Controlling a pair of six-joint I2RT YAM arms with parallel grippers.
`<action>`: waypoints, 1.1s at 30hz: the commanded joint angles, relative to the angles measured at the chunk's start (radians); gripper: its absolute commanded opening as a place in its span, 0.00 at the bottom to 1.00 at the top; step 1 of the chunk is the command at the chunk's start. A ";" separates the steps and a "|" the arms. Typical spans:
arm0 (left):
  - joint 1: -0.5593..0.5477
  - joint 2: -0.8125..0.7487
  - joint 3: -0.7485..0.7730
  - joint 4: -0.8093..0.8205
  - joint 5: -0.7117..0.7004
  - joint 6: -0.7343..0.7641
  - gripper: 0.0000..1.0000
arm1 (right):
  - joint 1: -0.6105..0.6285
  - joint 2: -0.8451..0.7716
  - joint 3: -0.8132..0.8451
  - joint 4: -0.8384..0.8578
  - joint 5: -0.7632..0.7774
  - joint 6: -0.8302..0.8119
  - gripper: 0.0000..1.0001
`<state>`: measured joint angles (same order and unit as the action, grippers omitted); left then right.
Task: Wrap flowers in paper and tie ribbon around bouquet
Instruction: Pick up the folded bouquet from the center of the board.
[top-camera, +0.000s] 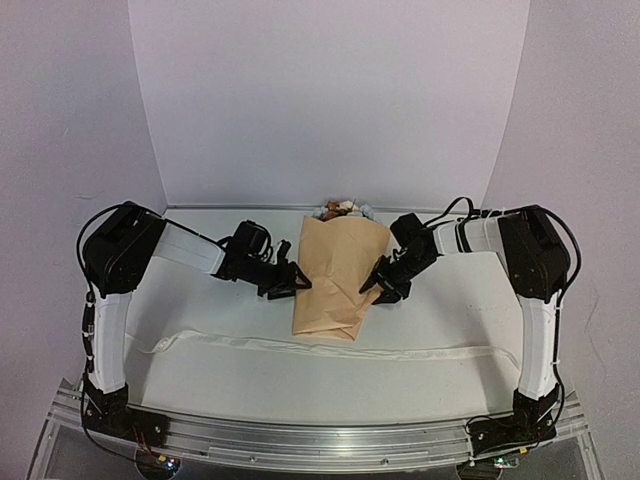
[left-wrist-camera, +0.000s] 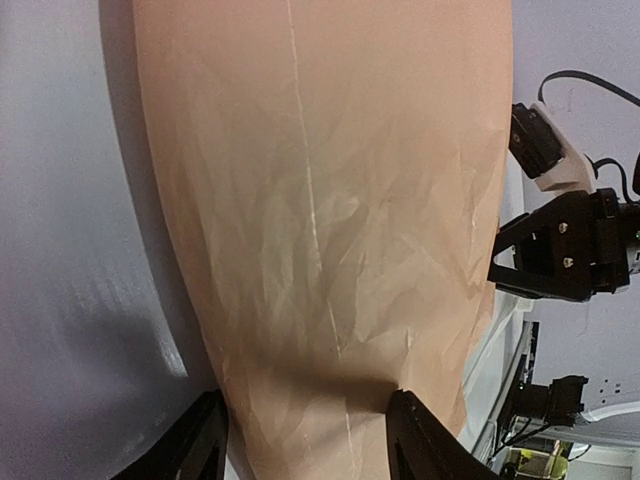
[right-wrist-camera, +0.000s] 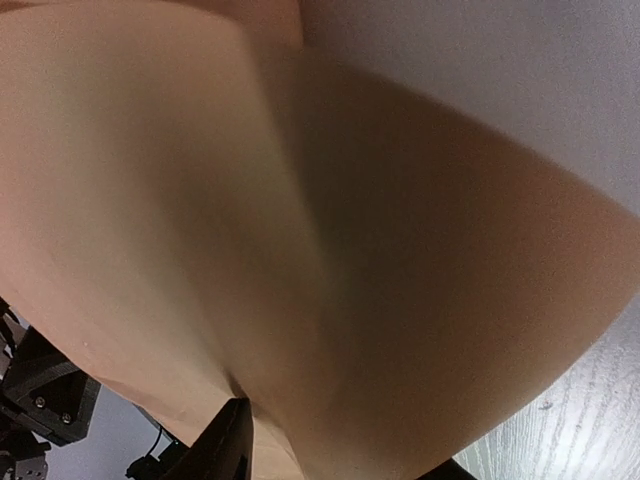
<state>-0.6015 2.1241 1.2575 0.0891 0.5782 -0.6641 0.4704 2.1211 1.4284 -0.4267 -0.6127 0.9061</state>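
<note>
1. White surface (top-camera: 220, 385), pale lilac backdrop behind.
2. We find the paper (top-camera: 335, 275) mid-surface, rolled around the flowers, mouth facing away from the arms.
3. The ribbon (top-camera: 250, 344) lies flat and untied, passing just by the wrap's near end.
4. The left gripper (top-camera: 292, 282) is spread astride the wrap's left edge. The right gripper (top-camera: 375, 285) is at the right edge, and it is spread open too.
5. Flowers (top-camera: 340, 209): only blooms show, at the far mouth.
6. Judgement: wrapping looks done and gathering is in hand. Next, hold the wrap shut and bring the ribbon around it.
</note>
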 joint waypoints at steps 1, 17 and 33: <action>-0.007 0.033 0.049 0.024 0.028 -0.020 0.49 | 0.009 0.029 0.039 0.054 -0.020 0.039 0.35; -0.012 -0.006 0.044 0.002 0.083 -0.147 0.14 | 0.012 -0.015 0.049 0.052 -0.043 0.138 0.00; -0.034 -0.135 -0.001 -0.109 0.100 -0.195 0.10 | 0.067 -0.143 -0.018 -0.073 -0.025 0.170 0.00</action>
<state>-0.6215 2.0932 1.2734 -0.0126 0.6533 -0.8378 0.5141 2.0623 1.4377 -0.4636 -0.6423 1.0621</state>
